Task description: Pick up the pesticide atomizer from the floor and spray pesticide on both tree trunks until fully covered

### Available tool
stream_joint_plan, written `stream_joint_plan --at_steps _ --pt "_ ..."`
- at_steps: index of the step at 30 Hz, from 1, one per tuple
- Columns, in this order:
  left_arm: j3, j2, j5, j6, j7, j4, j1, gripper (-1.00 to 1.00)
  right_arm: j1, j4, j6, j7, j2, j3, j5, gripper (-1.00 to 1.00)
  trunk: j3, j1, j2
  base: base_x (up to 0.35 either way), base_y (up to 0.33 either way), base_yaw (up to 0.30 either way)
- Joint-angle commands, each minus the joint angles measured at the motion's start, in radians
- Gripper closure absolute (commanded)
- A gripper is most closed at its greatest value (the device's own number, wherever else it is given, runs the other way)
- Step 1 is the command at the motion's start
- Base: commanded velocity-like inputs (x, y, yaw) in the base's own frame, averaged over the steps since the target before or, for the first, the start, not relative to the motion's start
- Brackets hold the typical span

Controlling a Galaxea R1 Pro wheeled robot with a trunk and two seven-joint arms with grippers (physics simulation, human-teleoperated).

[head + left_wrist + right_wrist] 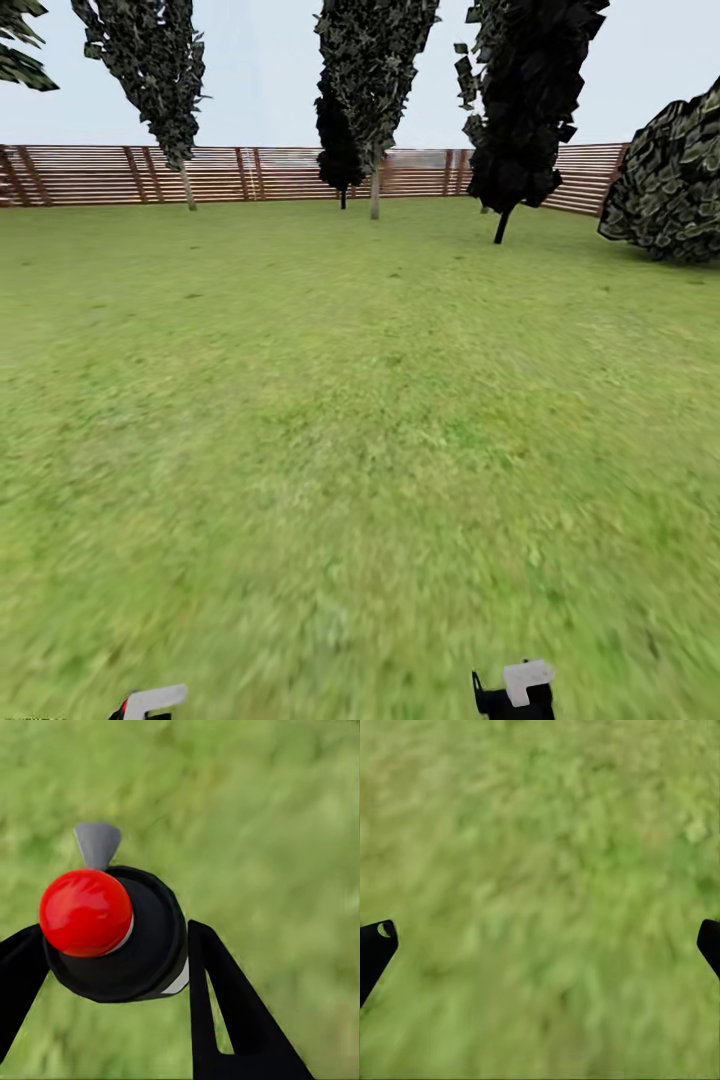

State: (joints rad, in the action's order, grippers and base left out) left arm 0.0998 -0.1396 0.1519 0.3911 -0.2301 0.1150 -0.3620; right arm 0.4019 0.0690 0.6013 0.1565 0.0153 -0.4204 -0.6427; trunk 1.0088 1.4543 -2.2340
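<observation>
Atomizer [112, 934] clamped in left jaws, red cap toward camera, right jaws wide over grass [540, 870]

— Any text, label or number readable on your end?
— None that I can read. I check the atomizer [112, 934] top closely: plain black cap, plain red knob, no brand, no print. The fence [90, 175] slats carry no sign.

Right wrist view: blurred green lawn [547, 885] across whole field. Right gripper [540, 945] spread wide, black fingertips [375, 945] at opposite picture edges (nothing between them), grass beneath.
</observation>
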Motion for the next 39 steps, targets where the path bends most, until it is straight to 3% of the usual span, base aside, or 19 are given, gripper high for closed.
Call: stream_joint_plan --at_steps 1,39 --pt "0.0 0.0 0.0 0.0 0.0 0.0 0.0 1.0 0.0 0.0 0.0 0.0 0.0 0.0 0.0 -1.0 0.0 0.0 0.0 0.247 0.188 0.286" --pt "0.0 0.0 0.0 0.0 0.0 0.0 0.0 1.0 0.0 0.0 0.0 0.0 0.0 0.0 0.0 -1.0 0.0 0.0 0.0 0.263 0.188 0.286"
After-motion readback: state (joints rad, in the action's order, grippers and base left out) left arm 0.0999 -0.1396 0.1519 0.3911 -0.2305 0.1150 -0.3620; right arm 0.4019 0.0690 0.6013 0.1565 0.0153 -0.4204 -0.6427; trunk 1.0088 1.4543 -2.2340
